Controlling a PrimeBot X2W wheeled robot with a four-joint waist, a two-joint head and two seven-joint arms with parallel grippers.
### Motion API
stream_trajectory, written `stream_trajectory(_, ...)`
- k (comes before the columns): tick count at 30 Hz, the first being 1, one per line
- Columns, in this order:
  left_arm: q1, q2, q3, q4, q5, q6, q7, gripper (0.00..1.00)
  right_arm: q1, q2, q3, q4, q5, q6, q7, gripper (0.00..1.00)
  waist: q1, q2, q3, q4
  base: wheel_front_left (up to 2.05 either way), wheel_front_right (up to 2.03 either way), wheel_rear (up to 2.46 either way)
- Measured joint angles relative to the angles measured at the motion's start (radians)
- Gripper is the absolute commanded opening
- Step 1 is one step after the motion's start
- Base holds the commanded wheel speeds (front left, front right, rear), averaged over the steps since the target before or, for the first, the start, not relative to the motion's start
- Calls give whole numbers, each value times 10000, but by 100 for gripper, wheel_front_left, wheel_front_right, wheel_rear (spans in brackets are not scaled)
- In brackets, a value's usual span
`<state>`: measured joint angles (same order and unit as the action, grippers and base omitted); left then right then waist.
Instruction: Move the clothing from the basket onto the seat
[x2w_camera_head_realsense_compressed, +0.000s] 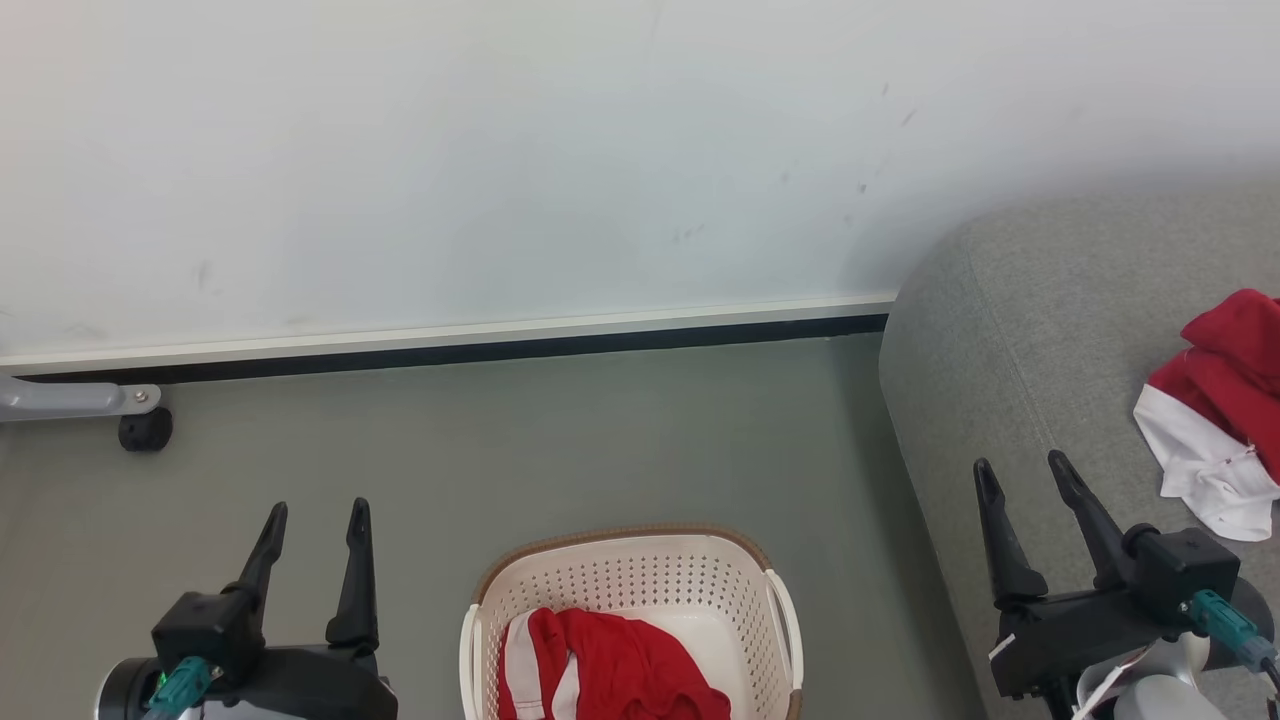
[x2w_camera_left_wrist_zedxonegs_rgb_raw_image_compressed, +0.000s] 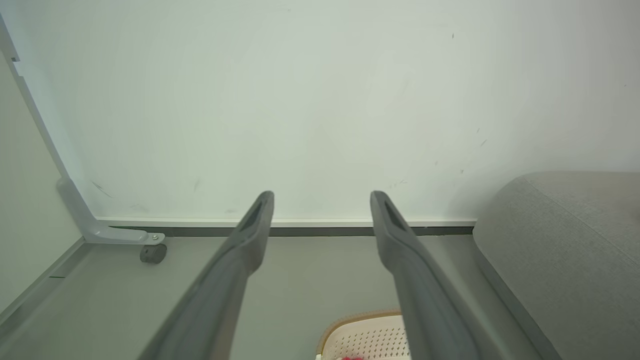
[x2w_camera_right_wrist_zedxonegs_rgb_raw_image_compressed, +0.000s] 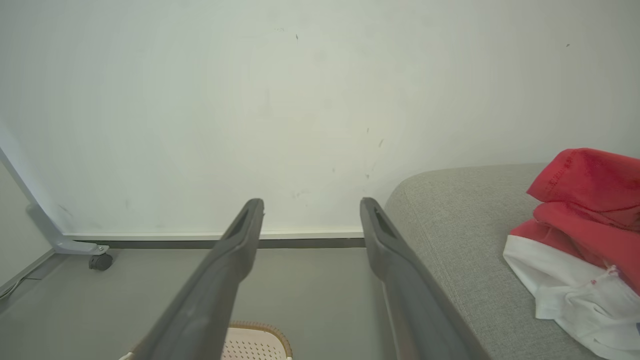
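Clothing (x2w_camera_head_realsense_compressed: 610, 665), soft bright red with white trim, lies in the cream-white perforated plastic basket (x2w_camera_head_realsense_compressed: 620, 580); another red-and-white garment (x2w_camera_head_realsense_compressed: 1215, 410) rests on the large grey fabric seat (x2w_camera_head_realsense_compressed: 1000, 330). Your left claw (x2w_camera_head_realsense_compressed: 318, 508) and right claw (x2w_camera_head_realsense_compressed: 1020, 462) both gape wide, holding nothing.

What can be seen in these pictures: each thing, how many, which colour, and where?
clothing in the basket: one heap, red with white stripes, inside the basket
clothing on the seat: one heap, red and white, far right
basket: one, cream with brown rim, on the floor, bottom centre
seat: one, grey fabric, right side
caster: one, black, under a grey frame leg, far left
wall: one, pale, behind everything
floor: one, grey-green, under the basket
left gripper: one, black, fingers open and empty, lower left
right gripper: one, black, fingers open and empty, lower right
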<state>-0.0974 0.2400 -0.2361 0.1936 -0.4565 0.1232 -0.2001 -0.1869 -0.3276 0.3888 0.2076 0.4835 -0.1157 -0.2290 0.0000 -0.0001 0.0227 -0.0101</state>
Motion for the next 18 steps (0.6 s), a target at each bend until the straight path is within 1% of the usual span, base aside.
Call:
stream_trajectory(6, 52, -90, 75, -117, 52, 0, 6, 100, 167, -25, -102, -431, -90, -75, 251, 100, 0, 0, -37, 4, 0, 0, 0)
stream_trajectory(18, 93, -230, 173, -150, 174, 2, 109, 100, 350, -56, -311, -849, -265, -86, 663, 100, 0, 1, -48, -6, 0, 0, 0)
